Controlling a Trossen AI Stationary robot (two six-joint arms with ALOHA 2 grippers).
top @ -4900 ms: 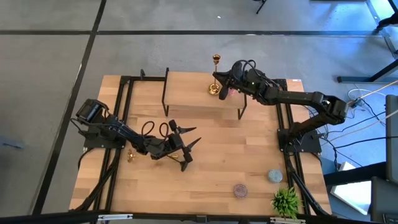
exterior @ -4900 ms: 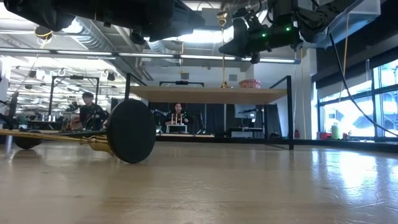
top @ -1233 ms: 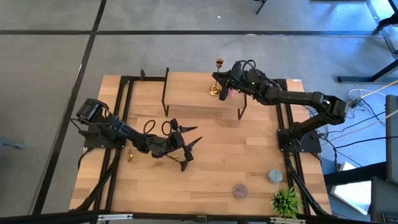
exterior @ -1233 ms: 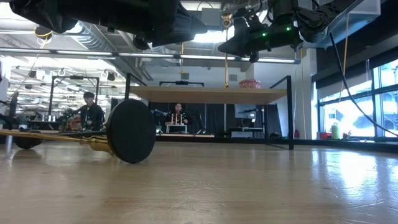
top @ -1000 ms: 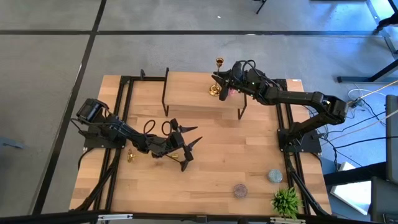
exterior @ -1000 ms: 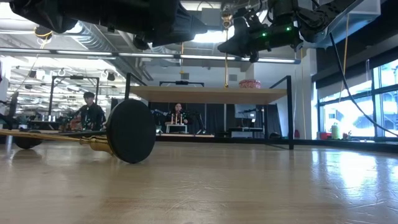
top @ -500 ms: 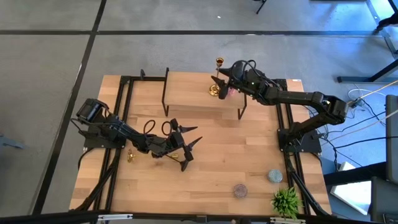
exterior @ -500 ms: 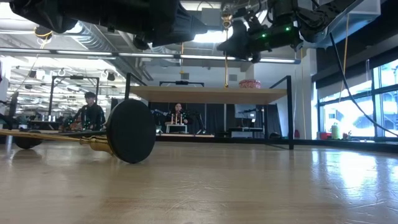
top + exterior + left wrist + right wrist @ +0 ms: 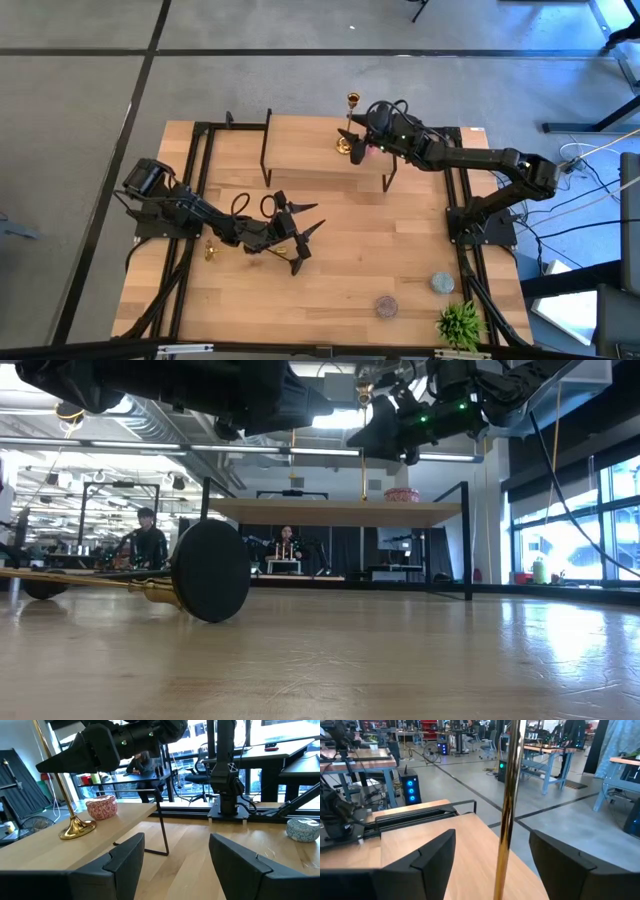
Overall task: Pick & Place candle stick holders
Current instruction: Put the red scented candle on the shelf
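Your right gripper [image 9: 352, 127] sits at the far side of the table [image 9: 400, 250], over the raised shelf [image 9: 310, 155], its fingers [image 9: 432, 857] spread to either side of a gold holder [image 9: 347, 125]. That holder stands upright on the shelf on its round base, stem rising between the two fingers with a gap on each side in the right wrist view; nothing is clamped. A small pink patterned bowl [image 9: 101, 808] rests on the shelf just beside the holder's base.

Your left gripper [image 9: 298, 232] hangs over the middle of the table, nearer the left side, with its fingers [image 9: 122, 865] wide apart and nothing between them. Under and beside that arm a second gold holder [image 9: 90, 584] lies on its side on the wood, with a dark round base [image 9: 210, 571] on edge at its end in the low view; that disc belongs to it.

At the near right of the table you have a green plant [image 9: 460, 322], a grey-blue round tin [image 9: 441, 283] and a small patterned disc [image 9: 386, 305], all well apart from both grippers. People sit at desks in the room behind.
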